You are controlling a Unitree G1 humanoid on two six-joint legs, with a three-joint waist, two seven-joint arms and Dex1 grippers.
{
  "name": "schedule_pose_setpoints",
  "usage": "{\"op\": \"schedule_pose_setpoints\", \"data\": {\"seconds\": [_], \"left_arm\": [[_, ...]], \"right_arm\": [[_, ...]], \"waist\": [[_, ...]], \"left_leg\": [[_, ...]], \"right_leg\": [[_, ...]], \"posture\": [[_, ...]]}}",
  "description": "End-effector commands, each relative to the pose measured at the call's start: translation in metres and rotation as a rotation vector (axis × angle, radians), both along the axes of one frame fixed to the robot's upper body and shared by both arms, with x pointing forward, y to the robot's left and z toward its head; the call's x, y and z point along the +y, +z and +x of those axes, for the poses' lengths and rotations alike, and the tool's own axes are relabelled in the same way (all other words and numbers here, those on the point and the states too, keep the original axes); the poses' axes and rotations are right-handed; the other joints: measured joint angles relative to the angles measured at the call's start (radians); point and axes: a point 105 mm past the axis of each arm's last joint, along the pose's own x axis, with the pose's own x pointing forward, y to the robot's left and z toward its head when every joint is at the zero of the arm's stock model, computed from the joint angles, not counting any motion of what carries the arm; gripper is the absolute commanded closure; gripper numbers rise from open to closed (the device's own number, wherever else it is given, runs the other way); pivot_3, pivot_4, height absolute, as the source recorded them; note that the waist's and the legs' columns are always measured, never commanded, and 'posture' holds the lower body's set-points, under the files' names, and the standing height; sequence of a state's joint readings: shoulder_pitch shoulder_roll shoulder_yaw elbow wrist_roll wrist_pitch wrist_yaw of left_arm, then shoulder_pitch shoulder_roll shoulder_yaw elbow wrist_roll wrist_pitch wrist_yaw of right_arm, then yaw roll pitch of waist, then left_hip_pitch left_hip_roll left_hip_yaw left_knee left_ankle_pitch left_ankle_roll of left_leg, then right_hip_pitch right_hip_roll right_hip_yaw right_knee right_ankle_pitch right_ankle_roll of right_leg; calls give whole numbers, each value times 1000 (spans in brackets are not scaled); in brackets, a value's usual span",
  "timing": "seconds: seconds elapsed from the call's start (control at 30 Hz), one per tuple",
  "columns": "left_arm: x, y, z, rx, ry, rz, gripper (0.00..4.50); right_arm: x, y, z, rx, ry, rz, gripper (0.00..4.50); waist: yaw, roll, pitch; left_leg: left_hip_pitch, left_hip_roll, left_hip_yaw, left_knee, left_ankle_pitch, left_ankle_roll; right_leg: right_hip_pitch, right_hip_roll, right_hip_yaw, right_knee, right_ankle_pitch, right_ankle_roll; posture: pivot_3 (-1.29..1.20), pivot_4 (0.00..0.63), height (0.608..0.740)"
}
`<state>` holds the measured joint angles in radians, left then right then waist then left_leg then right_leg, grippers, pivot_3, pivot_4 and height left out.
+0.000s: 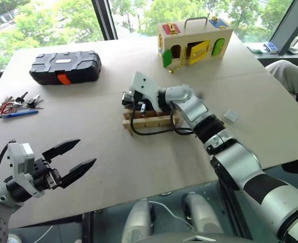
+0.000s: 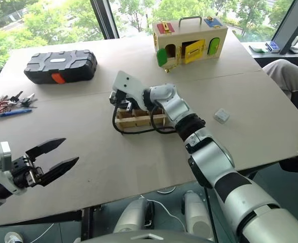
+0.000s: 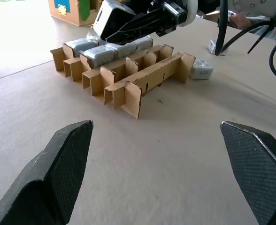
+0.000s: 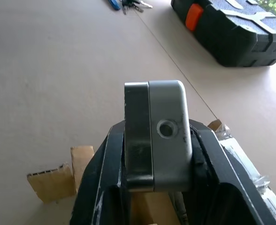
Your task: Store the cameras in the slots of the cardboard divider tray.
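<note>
Camera (image 4: 159,136) sits clamped in the right tool (image 1: 130,98), right above the cardboard divider tray (image 3: 128,77); left tool (image 1: 70,158) gapes empty at 7 o'clock.

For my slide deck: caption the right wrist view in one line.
Right gripper shut on a silver-grey camera above the cardboard divider tray.

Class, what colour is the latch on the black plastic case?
Orange. The latch on the black plastic case shows best in the right wrist view.
</note>
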<state>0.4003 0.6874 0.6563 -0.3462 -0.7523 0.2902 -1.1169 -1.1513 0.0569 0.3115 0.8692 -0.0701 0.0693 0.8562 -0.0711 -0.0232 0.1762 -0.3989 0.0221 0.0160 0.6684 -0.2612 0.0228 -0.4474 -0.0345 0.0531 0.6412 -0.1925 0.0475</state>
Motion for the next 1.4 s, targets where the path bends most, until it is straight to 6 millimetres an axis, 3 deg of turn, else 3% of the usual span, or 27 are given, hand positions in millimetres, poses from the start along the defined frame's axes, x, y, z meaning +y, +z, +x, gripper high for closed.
{"op": "schedule_pose_setpoints", "data": {"seconds": [0.03, 0.3, 0.9, 0.93, 0.97, 1.13, 1.27, 1.4], "left_arm": [[-5, 11, -5, -47, -7, 2, 0], [-5, 12, -8, -47, 6, 1, 0], [-9, 12, -9, -52, 9, 5, 0], [-9, 12, -9, -52, 10, 4, 0], [-9, 12, -9, -53, 10, 3, 0], [-12, 12, -8, -56, 10, -8, 0], [-17, 10, -4, -48, -16, -22, 0], [-23, 12, 7, -54, -61, -26, 0]], "right_arm": [[-4, -14, 2, -30, -4, -49, 3666], [-6, -26, -10, -28, 101, -125, 3666], [-2, -24, -20, -59, 265, -242, 3666], [-2, -24, -21, -51, 273, -245, 2630], [-1, -24, -21, -46, 274, -245, 2409], [-1, 2, -9, -92, 202, -142, 101], [-13, 45, -17, -117, 257, -29, 101], [-37, 62, -29, -136, 254, -13, 101]], "waist": [[0, 0, 0], [0, 0, 0], [-1, 0, 0], [-1, 0, 0], [-1, 0, 0], [-2, 1, 0], [4, 1, 1], [11, -1, 0]], "left_leg": [[0, 0, 0, 0, 0, 0], [0, 0, 0, 0, 0, 0], [0, 0, 0, 0, 0, 0], [0, 0, 0, 0, 0, 0], [0, 0, 0, 0, 0, 0], [0, 0, 0, 0, 0, 0], [0, 0, 0, 0, 0, 0], [-1, 0, -1, 0, 0, 0]], "right_leg": [[0, 0, 0, 0, 0, 0], [0, 0, 0, 0, 0, 0], [0, 0, 0, 0, 0, 0], [0, 0, 0, 0, 0, 0], [0, 0, 0, 0, 0, 0], [0, 0, 0, 0, 0, 0], [0, 0, 0, 0, 0, 0], [0, 0, -1, 0, 0, 0]], "posture": [[0, 150, 740], [0, 150, 740], [0, 150, 740], [0, 150, 740], [0, 150, 740], [0, 150, 740], [0, 150, 740], [0, 150, 740]]}}
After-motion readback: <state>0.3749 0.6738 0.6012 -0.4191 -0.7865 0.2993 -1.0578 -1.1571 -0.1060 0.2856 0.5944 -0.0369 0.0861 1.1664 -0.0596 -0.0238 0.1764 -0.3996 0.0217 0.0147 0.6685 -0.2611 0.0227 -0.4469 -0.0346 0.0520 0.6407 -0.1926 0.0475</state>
